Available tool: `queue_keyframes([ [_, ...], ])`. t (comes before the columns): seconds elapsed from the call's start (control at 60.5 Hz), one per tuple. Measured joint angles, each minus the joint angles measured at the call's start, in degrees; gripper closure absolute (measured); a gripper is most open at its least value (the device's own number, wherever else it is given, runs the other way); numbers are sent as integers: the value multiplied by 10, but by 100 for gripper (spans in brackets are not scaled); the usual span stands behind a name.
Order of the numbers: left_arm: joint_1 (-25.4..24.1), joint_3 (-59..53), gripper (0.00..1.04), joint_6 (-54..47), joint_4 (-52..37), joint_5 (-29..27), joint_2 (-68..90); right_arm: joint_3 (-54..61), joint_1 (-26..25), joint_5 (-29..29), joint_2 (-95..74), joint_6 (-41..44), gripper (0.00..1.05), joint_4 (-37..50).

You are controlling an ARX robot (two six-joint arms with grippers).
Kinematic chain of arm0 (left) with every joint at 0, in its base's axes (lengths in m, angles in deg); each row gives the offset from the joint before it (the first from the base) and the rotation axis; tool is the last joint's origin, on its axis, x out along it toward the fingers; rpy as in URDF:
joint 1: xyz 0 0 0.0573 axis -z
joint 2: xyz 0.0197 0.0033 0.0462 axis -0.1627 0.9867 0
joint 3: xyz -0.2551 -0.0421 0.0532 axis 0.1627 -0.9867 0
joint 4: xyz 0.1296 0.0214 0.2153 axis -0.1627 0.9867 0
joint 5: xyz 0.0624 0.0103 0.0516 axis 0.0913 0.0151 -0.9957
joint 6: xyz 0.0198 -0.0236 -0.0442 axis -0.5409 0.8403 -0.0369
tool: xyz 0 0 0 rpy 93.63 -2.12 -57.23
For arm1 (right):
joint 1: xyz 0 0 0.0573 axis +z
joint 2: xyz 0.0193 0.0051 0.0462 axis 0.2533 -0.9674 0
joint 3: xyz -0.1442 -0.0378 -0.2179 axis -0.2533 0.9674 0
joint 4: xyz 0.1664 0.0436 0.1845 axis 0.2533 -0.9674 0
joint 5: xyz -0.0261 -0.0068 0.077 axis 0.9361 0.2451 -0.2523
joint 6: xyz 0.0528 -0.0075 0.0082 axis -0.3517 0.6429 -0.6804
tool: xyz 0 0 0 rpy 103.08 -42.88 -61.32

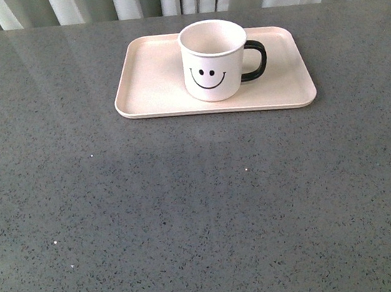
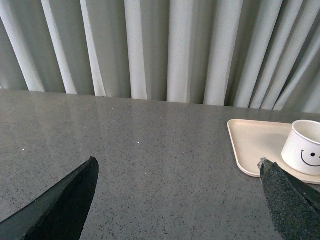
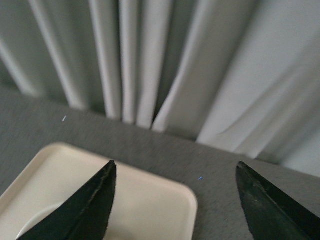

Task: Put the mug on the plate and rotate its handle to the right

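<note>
the grey speckled table (image 1: pixel 190 211) carries the plate (image 1: pixel 151 80) at its far side, in front of the pale curtain (image 2: pixel 150 45). the mug (image 1: pixel 212 61) stands upright on the plate, a little right of its middle, smiley face toward the robot, and the handle (image 1: pixel 256 59) already points to the right. judged from this, both parts of the task look done, so the step in hand is most likely a clean retreat: each arm should draw up and away without brushing the mug or nudging the plate.

the right gripper (image 3: pixel 175 200) is spread wide and holds nothing; it hangs above the plate's corner, with what may be the mug's rim just below its fingers. the left gripper (image 2: pixel 177 200) is also spread and empty, off to the left of the plate, well apart from the mug.
</note>
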Motion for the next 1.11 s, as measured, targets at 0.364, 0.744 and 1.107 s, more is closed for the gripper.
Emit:
queue_keyframes([
  [0.364, 0, 0, 9, 0, 0, 0, 0, 331, -22, -19, 182, -25, 103, 173],
  [0.744, 0, 0, 9, 0, 0, 0, 0, 485, -55, -48, 337, -25, 103, 174],
  [1.107, 0, 0, 9, 0, 0, 0, 0, 575, -55, -49, 456, -25, 103, 143],
])
